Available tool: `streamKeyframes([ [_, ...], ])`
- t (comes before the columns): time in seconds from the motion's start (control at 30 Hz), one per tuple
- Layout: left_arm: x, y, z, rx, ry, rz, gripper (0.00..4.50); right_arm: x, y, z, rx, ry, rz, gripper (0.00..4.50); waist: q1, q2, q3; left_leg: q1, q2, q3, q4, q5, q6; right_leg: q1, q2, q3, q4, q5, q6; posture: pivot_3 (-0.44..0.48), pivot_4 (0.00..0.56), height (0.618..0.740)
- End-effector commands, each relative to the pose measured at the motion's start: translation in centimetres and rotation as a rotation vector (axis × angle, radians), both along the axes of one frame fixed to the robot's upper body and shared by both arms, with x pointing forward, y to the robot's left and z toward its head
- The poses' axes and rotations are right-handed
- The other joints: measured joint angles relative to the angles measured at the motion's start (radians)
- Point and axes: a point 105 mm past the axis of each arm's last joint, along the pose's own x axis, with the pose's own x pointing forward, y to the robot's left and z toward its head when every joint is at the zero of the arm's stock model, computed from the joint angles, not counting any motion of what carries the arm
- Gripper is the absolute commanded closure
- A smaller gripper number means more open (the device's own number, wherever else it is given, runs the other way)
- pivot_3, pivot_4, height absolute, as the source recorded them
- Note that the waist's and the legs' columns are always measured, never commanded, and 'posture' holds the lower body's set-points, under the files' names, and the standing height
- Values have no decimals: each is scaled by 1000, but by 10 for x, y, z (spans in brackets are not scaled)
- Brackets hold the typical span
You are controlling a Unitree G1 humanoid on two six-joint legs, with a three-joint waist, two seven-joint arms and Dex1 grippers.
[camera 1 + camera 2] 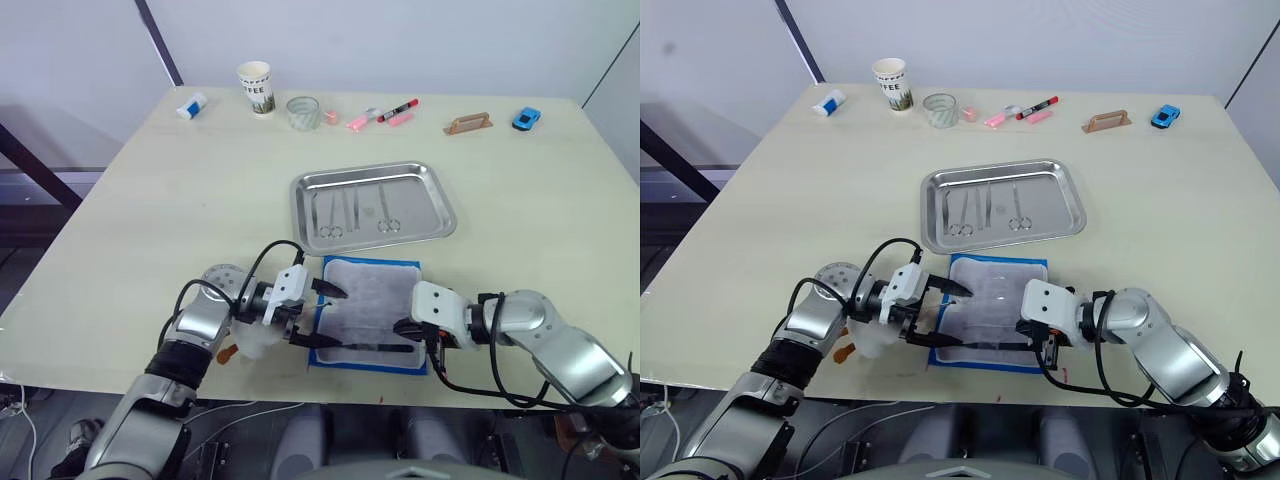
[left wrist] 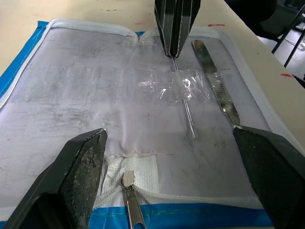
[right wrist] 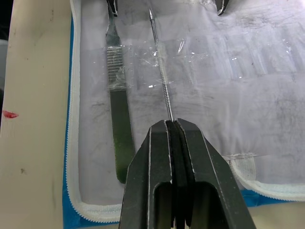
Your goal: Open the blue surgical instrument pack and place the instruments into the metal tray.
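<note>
The blue surgical instrument pack [image 1: 375,290] lies open near the table's front edge, pale lining up. Two of the instruments rest on the lining under a clear plastic strap: a thin steel probe [image 3: 162,81] and a flat scalpel handle [image 3: 116,105]. My right gripper [image 3: 172,125] is at the pack's right side, shut on the probe's end. At the pack's left edge my left gripper [image 1: 335,318] is open, its fingers spread over the lining with nothing between them. Just behind the pack is the metal tray [image 1: 300,190], with two ring-handled instruments [image 1: 350,215] and a few straight ones lying in it.
Along the far edge stand a small white and blue bottle [image 1: 191,105], a paper cup [image 1: 256,88], a clear glass [image 1: 303,112], pink pens with a red marker [image 1: 398,108], a wooden handle [image 1: 468,124] and a blue toy car [image 1: 526,119].
</note>
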Motion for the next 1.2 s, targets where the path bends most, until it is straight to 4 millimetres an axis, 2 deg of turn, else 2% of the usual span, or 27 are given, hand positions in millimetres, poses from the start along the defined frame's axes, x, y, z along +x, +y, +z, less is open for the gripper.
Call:
streamKeyframes([
  [0.03,-8,4,-23,57,77,18,0,1,-1,15,-22,-38,17,4428,0,0,0,0,0,0,0,0,0,0,0,0,0,0,0,0,150,740],
  [0.23,-7,1,-27,52,75,25,0,2,-7,29,-65,-63,23,4428,1,1,1,-1,0,-1,0,0,0,0,-1,-1,0,0,0,0,150,740],
  [0.53,-7,-3,-30,54,74,20,0,2,-9,31,-96,-80,26,4428,4,1,0,-1,0,-1,0,0,0,0,-2,-1,0,0,0,0,150,740],
  [0.7,-7,-3,-31,57,74,22,0,3,-23,30,-125,-79,0,4428,5,1,0,-1,0,-1,0,0,0,0,-2,-1,0,0,0,0,150,740],
  [1.03,-5,-2,-33,54,77,34,0,8,-75,38,-181,-70,-78,4428,8,3,0,-1,-1,0,0,0,0,0,-2,-1,0,0,0,0,150,740],
  [1.1,-5,-2,-33,52,77,35,0,8,-83,45,-153,-60,-102,4428,8,3,-1,0,0,0,0,0,0,0,-2,-1,0,0,0,0,150,740],
  [1.2,-5,-3,-33,47,74,40,0,11,-84,64,28,-27,-171,4428,8,3,-1,0,0,0,0,0,0,1,-2,-1,0,0,0,0,150,740],
])
